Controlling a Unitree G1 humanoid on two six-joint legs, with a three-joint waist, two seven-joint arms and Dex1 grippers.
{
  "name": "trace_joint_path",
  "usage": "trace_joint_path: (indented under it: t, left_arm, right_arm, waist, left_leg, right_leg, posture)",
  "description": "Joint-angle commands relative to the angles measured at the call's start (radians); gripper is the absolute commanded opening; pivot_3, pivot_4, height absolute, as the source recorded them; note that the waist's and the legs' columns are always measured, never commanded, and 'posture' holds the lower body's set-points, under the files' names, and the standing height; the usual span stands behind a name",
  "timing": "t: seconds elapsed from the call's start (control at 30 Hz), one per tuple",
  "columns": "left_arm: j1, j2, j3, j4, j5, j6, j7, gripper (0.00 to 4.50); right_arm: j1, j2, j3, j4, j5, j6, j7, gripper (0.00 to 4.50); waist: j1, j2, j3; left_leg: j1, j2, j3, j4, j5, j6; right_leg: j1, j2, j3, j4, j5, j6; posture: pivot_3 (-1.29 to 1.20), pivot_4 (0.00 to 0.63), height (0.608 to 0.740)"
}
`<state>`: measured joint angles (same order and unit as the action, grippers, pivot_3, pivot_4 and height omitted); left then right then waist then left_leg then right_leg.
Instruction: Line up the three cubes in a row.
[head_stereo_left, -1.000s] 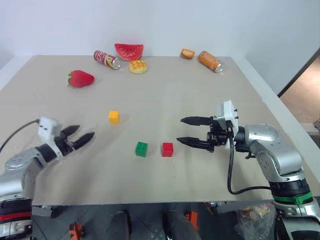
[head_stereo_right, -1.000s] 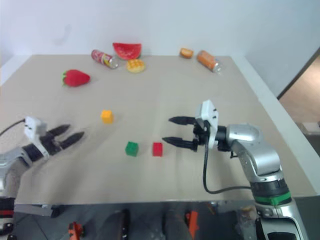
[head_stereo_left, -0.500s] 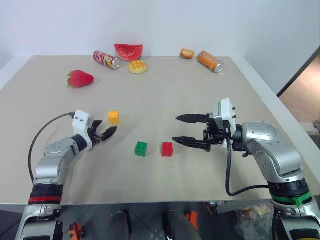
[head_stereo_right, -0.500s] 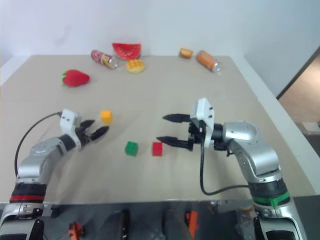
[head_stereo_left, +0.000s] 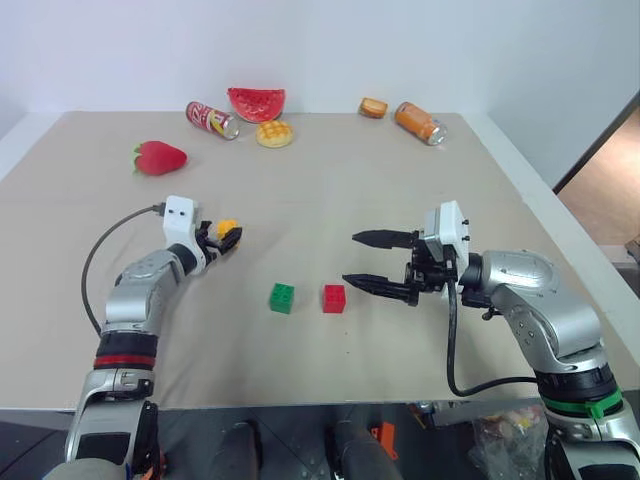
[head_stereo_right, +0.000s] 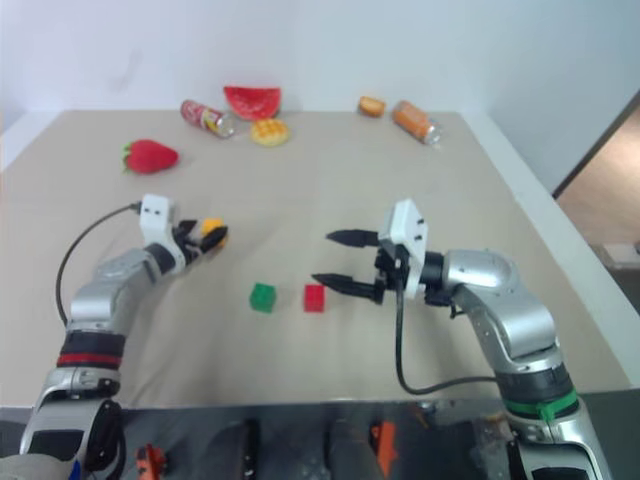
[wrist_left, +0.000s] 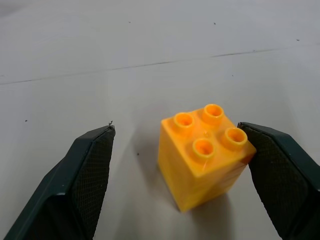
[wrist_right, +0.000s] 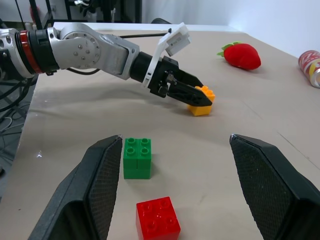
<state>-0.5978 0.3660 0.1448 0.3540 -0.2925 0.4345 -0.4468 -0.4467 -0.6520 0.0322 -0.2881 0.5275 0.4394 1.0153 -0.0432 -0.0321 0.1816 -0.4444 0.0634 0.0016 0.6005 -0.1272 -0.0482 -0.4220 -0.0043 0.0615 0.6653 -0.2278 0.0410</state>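
A yellow-orange cube (head_stereo_left: 229, 229) stands on the tan table, left of centre. My left gripper (head_stereo_left: 229, 239) is open around it. In the left wrist view one finger (wrist_left: 280, 175) touches the cube's (wrist_left: 202, 155) side, while a gap remains at the other finger (wrist_left: 85, 175). Side by side nearer the front edge sit the green cube (head_stereo_left: 282, 297) and the red cube (head_stereo_left: 334, 298). Just right of the red cube my right gripper (head_stereo_left: 349, 258) hovers, pointing left, open with nothing between its fingers. The right wrist view looks over the green cube (wrist_right: 137, 158) and red cube (wrist_right: 157, 219).
Along the far edge lie a red can (head_stereo_left: 212, 118), a watermelon slice (head_stereo_left: 256, 102), a round yellow bun (head_stereo_left: 275, 133), a small orange bread piece (head_stereo_left: 374, 107) and an orange can (head_stereo_left: 420, 122). A toy strawberry (head_stereo_left: 160, 158) lies at the far left. The table's white rim (head_stereo_left: 560, 240) runs along the right.
My left arm has swung forward and to the right, from the front left of the table to the yellow-orange cube, and its fingers now straddle it. The right gripper has stayed in place.
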Motion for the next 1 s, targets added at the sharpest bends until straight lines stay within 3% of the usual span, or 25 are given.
trace_joint_path:
  t: [0.03,0.17,0.67,0.87,1.0]
  left_arm:
    - [-0.023,-0.001,0.008,-0.008,0.004,-0.028,0.001,2.99]
    - [-0.019,0.003,0.011,-0.006,0.006,-0.028,0.0,1.73]
    - [0.02,0.054,-0.036,-0.011,0.066,-0.113,-0.085,1.62]
    - [0.116,0.226,-0.086,-0.037,0.071,-0.298,-0.393,1.62]
    - [0.161,0.314,-0.049,-0.001,0.002,-0.366,-0.584,1.62]
  right_arm:
    - [-0.005,-0.002,-0.025,-0.036,0.009,-0.012,-0.006,3.56]
    - [-0.006,-0.003,-0.028,-0.033,0.011,-0.012,-0.006,3.56]
    - [-0.009,0.015,-0.025,-0.036,0.024,-0.004,-0.027,3.56]
    - [0.0,0.01,-0.025,-0.042,0.022,-0.002,-0.027,3.56]
    - [0.002,0.005,-0.026,-0.042,0.025,-0.001,-0.021,3.56]
  waist:
    - [0.0,0.0,0.0]
    - [0.001,0.0,0.0]
    - [0.001,0.0,0.0]
    - [-0.003,0.0,0.0]
    - [-0.002,0.0,0.0]
  left_leg:
    - [0.0,0.0,0.0,0.0,0.0,0.0]
    - [0.0,0.0,0.0,0.0,0.0,0.0]
    - [0.0,0.0,0.0,0.0,0.0,0.0]
    - [0.0,0.0,0.0,-0.001,0.0,0.0]
    - [0.0,0.0,0.0,-0.002,0.0,0.0]
  right_leg:
    - [0.0,0.0,0.0,0.0,0.0,0.0]
    - [0.0,0.0,0.0,0.0,0.0,0.0]
    - [0.0,0.0,0.0,0.0,0.0,0.0]
    - [-0.001,0.0,0.0,0.0,-0.003,-0.005]
    - [-0.001,-0.001,0.0,0.0,-0.004,-0.006]
  posture:
    - [0.0,0.15,0.74]
    - [0.0,0.15,0.74]
    - [0.0,0.15,0.74]
    - [0.0,0.15,0.74]
    - [0.0,0.15,0.74]
